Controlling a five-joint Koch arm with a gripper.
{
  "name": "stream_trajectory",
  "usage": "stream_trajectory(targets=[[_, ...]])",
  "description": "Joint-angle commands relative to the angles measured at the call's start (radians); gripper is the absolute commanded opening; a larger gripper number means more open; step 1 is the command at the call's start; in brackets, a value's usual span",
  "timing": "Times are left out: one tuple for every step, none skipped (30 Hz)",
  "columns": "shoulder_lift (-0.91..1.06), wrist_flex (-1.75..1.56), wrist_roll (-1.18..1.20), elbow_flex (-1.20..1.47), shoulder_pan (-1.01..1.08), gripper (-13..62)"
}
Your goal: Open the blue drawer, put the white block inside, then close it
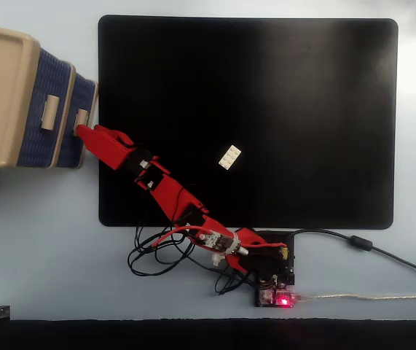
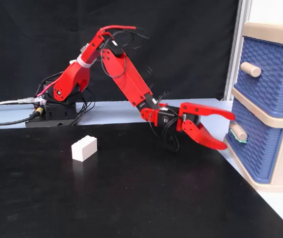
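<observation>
Both fixed views show the red arm stretched low across the black mat (image 1: 302,109) toward the beige drawer unit (image 1: 0,95) at the mat's edge. Seen from the side, the gripper (image 2: 225,131) has its jaws spread wide, one tip above and one below the beige handle (image 2: 237,131) of the lower drawer, with nothing held between them; whether either tip touches the handle cannot be told. That lower drawer is the blue drawer (image 2: 253,148) (the one whose front looks smaller from above), and it sits shut, flush in its frame, beneath the other blue drawer (image 2: 270,77), which is also shut. From above, the gripper (image 1: 84,131) reaches just to the handle (image 1: 81,122) of the blue drawer (image 1: 84,91) on the left side of that view. The white block (image 1: 229,157) lies on the mat, studs up, well apart from the gripper and from the drawers; in the side view the white block (image 2: 84,148) rests near the arm's base (image 2: 52,110), where cables trail off over the pale table (image 2: 131,106).
</observation>
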Motion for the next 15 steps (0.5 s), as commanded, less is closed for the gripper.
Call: stream_trajectory(targets=[[0.008, -0.075, -0.020, -0.051, 0.015, 30.1], [-0.012, -0.072, -0.031, -0.067, 0.015, 29.0], [-0.025, -0.072, -0.034, -0.081, 0.015, 28.0], [-0.035, -0.071, -0.035, -0.100, 0.015, 26.9], [-0.046, -0.067, -0.035, -0.121, 0.015, 25.7], [-0.058, -0.061, -0.035, -0.143, 0.014, 24.2], [-0.071, -0.051, -0.035, -0.170, 0.014, 22.2], [-0.080, -0.035, -0.037, -0.193, 0.014, 20.4], [-0.084, -0.012, -0.037, -0.213, 0.014, 18.3], [-0.086, 0.014, -0.037, -0.225, 0.015, 15.8], [-0.086, 0.048, -0.037, -0.230, 0.015, 12.6], [-0.084, 0.080, -0.035, -0.229, 0.015, 8.3], [-0.084, 0.117, -0.035, -0.229, 0.017, 2.2], [-0.083, 0.137, -0.035, -0.229, 0.017, -2.5], [-0.078, 0.153, -0.031, -0.222, 0.017, -7.4]])
